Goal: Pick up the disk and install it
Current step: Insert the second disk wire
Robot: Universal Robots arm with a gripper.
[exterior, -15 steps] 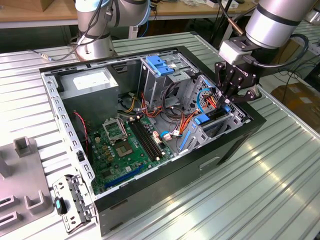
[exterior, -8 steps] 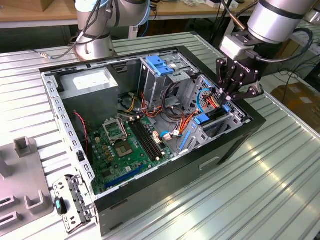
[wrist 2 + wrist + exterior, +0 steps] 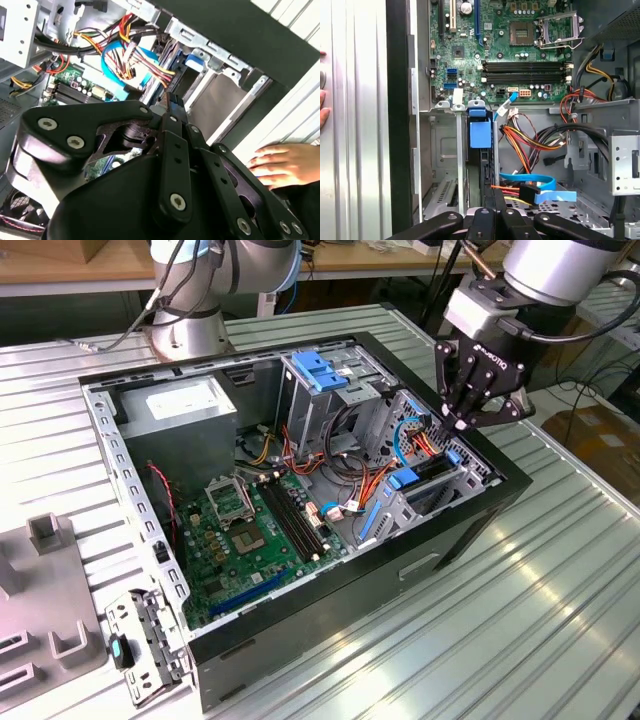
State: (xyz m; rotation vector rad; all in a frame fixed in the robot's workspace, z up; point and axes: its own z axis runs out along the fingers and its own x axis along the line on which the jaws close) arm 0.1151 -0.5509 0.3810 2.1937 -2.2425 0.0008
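Observation:
The disk (image 3: 430, 472) sits on edge in the drive bay at the exterior view's right end of the open computer case (image 3: 330, 590), with blue side rails at both ends. In the first wrist view its blue tab (image 3: 480, 132) stands between two metal bay rails. My gripper (image 3: 462, 423) hangs just above the disk's far end, fingers drawn together. In both wrist views the black fingers (image 3: 172, 150) (image 3: 485, 217) point down at that end of the disk. I cannot tell whether the fingertips touch it.
A tall cage with a blue top (image 3: 320, 370), a grey power supply (image 3: 180, 410), the motherboard (image 3: 240, 530) and cable bundles (image 3: 535, 140) crowd the case. A person's hand (image 3: 285, 162) rests on the table beside the case. A grey fixture (image 3: 40, 610) and a loose bracket (image 3: 140, 640) lie on the exterior view's left.

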